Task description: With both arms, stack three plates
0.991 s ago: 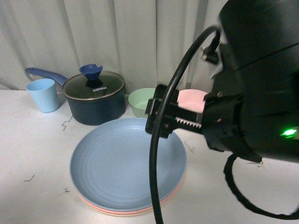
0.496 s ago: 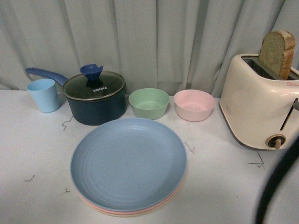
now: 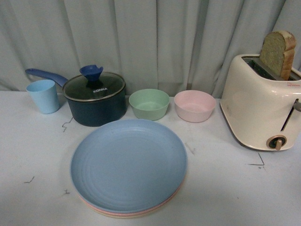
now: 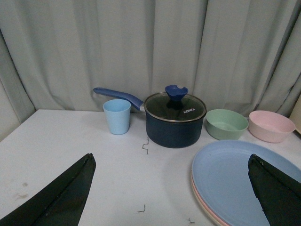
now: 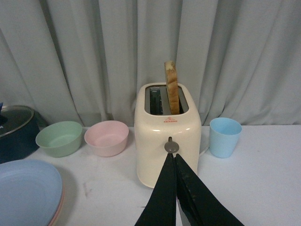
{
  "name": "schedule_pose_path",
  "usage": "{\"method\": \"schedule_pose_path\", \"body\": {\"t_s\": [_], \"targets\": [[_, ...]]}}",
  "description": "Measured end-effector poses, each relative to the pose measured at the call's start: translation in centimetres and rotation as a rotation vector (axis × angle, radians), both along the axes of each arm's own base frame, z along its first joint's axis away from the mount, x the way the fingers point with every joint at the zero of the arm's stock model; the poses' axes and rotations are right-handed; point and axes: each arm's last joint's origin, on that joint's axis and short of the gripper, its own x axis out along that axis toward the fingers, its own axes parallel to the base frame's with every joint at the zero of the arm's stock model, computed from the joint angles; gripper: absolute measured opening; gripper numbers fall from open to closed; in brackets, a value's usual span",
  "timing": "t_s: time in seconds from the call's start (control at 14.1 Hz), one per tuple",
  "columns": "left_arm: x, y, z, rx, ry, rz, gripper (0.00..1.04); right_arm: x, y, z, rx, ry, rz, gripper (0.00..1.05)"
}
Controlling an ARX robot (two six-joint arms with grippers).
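The three plates lie stacked on the white table in the front view. The light blue plate (image 3: 128, 165) is on top, with the pink plate's rim (image 3: 92, 205) below it and the cream-beige rim (image 3: 117, 215) at the bottom. Neither arm shows in the front view. In the left wrist view my left gripper (image 4: 170, 157) is open and empty above the table, beside the stack (image 4: 235, 179). In the right wrist view my right gripper (image 5: 172, 156) is shut and empty, pointing at the toaster, with the stack (image 5: 23, 188) off to one side.
Behind the stack stand a dark blue lidded pot (image 3: 94, 99), a light blue cup (image 3: 43, 95), a green bowl (image 3: 149, 103) and a pink bowl (image 3: 194, 105). A cream toaster (image 3: 261, 106) holding bread stands at the right. A second blue cup (image 5: 225, 136) stands beyond the toaster.
The black arm that filled the right of the front view a second ago has pulled back out of sight. The plate stack has not moved.
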Motion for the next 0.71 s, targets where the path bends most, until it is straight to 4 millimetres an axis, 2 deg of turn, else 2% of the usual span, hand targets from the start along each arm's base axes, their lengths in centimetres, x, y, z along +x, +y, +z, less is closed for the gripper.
{"method": "schedule_pose_path", "body": {"t_s": [0.35,0.5,0.71], "targets": [[0.0,0.0,0.0,0.000,0.000,0.000,0.98,-1.8,-1.5,-1.1,0.000,0.003,0.000,0.02],[0.0,0.0,0.0,0.000,0.000,0.001,0.98,-2.4,-2.7,-1.6,0.000,-0.031,-0.018,0.02],[0.0,0.0,0.0,0.000,0.000,0.000,0.98,-3.1,-2.6,-1.8,0.000,-0.019,0.005,0.02]]}}
